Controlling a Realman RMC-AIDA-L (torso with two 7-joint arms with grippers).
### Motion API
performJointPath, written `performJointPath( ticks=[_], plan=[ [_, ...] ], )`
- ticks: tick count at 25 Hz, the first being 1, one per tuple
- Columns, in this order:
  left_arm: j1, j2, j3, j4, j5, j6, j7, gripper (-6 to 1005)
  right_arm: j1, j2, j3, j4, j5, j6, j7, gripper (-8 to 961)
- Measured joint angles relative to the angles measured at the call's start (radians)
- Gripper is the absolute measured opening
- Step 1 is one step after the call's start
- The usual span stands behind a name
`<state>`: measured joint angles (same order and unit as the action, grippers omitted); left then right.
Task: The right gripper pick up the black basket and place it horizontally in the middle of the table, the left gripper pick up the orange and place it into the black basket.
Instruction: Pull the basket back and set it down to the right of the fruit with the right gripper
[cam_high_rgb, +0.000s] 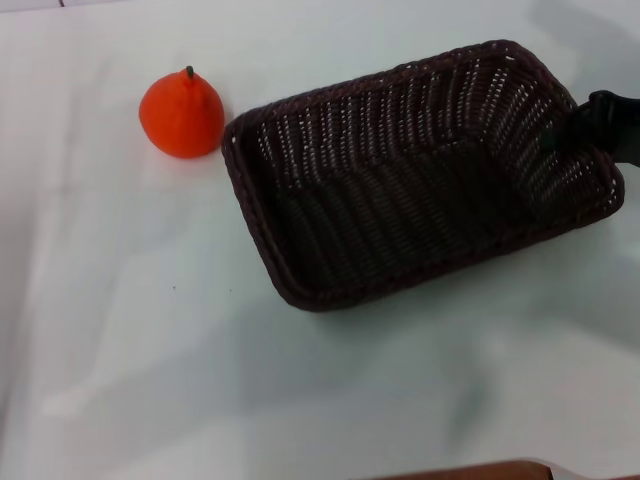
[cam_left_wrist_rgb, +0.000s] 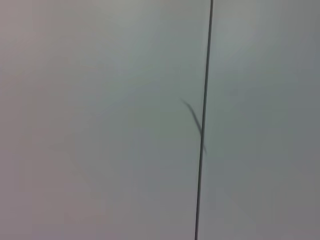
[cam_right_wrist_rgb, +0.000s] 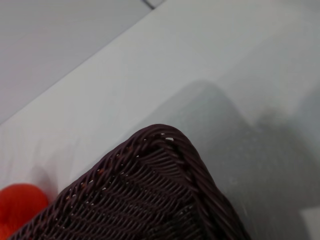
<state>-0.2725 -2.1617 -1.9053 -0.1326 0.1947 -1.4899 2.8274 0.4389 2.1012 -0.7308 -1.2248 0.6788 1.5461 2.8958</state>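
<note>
**My right gripper at the basket's right end**

My right gripper (cam_high_rgb: 580, 125) reaches the right end of the black basket (cam_high_rgb: 400, 190), at its rim. I cannot tell whether my fingers pinch the rim or are spread. My left gripper is not visible.

I count one basket and one orange (cam_high_rgb: 181, 112). The basket lies tilted on the table (cam_high_rgb: 150, 350), and the orange stands just beside its left corner. Wide free table is in front and on the left.
</note>
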Motion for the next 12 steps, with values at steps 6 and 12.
performJointPath(
  ticks=[6,12],
  plan=[
    [-0.032,-0.001,0.000,-0.001,-0.001,0.071,-0.002,885,0.001,0.000,-0.009,-0.015,0.002,-0.038,0.088,237],
    [-0.050,0.001,0.000,-0.001,-0.001,0.083,-0.006,885,-0.011,0.003,-0.026,0.038,0.072,-0.147,0.101,235]
  ],
)
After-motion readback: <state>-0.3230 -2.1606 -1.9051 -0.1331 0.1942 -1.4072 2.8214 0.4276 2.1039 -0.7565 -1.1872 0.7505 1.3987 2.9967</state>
